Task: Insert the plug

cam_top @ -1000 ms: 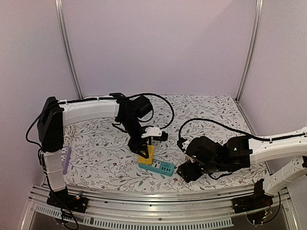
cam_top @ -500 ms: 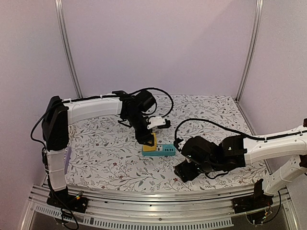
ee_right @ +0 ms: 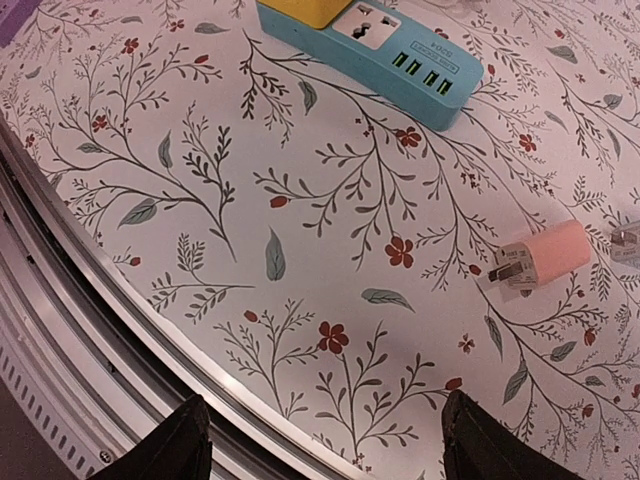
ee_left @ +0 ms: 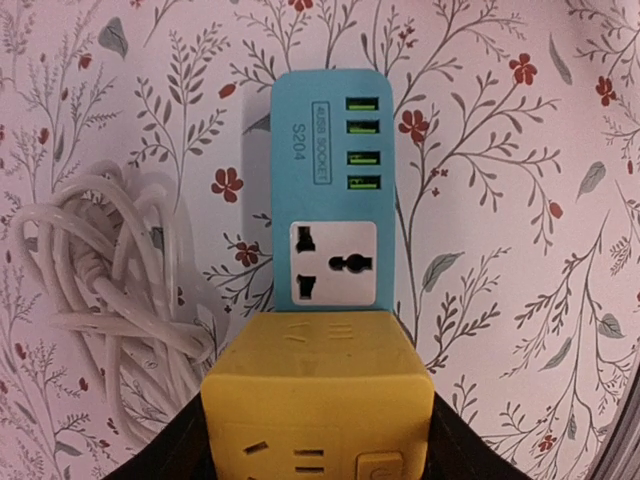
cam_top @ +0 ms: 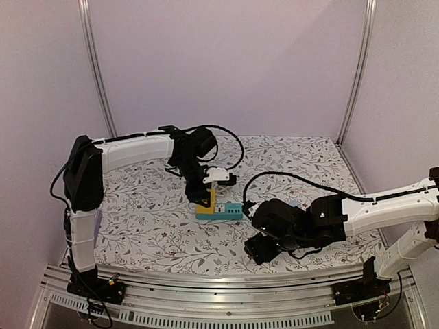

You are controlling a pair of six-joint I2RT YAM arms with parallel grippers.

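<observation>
Lilac walls close round a worktop [cam_top: 137,205] spread with a white cloth printed with leafy twigs and red flowers. Near its middle lies a teal plastic power strip [ee_left: 330,170], flat on the cloth, showing four green USB ports and one white universal socket. A yellow cube-shaped plastic adapter [ee_left: 318,390] stands on the end of the strip away from the ports, just beside the white socket. Whether its pins are fully seated cannot be told. The left hand [cam_top: 202,199] reaches down from above and grips this adapter, with its black fingers [ee_left: 175,455] pressed against two opposite sides. A coiled white cable [ee_left: 100,270] lies on the cloth just beside the strip.

A small pink plastic plug [ee_right: 545,255] lies on its side on the cloth, well apart from the strip's USB end, with its metal prongs bare. The right hand [ee_right: 330,445] hangs low over the near edge of the worktop with its jaws spread wide and nothing between them.
</observation>
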